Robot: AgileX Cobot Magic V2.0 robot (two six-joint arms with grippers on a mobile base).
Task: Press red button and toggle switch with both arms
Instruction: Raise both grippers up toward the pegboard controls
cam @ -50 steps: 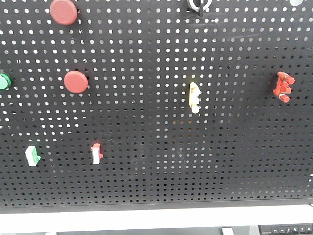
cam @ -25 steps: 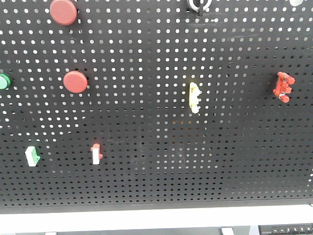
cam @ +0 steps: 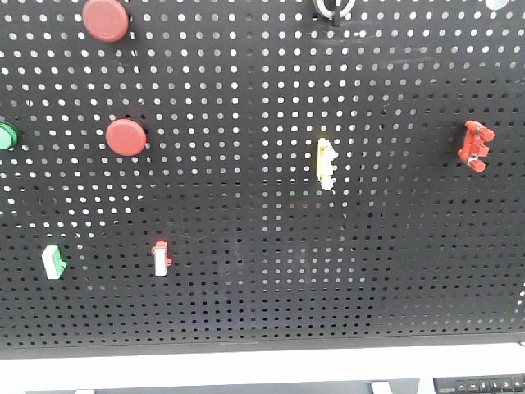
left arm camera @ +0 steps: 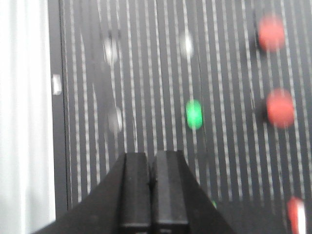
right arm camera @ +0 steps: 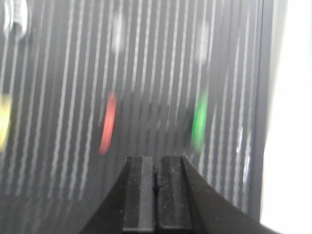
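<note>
In the front view two round red buttons sit on the black pegboard, one at the top left [cam: 107, 20] and one below it [cam: 125, 137]. The toggle switch [cam: 474, 145], a bright red notched lever, is at the far right. Neither gripper shows in this view. In the left wrist view my left gripper [left arm camera: 152, 157] is shut and empty, short of the board, with both red buttons blurred at upper right [left arm camera: 271, 32] and right [left arm camera: 280, 108]. In the right wrist view my right gripper [right arm camera: 156, 161] is shut and empty. The toggle switch shows there as a blurred red streak [right arm camera: 107, 122] up and to the left.
The board also carries a green button [cam: 4, 136], a pale yellow lever [cam: 326, 162], a white rocker with a red tip [cam: 161, 258], a white-green rocker [cam: 53, 262] and a black knob [cam: 334, 8]. A white ledge [cam: 262, 365] runs below the board. Both wrist views are motion-blurred.
In the front view the board's items have not moved. No gripper has come into that view.
</note>
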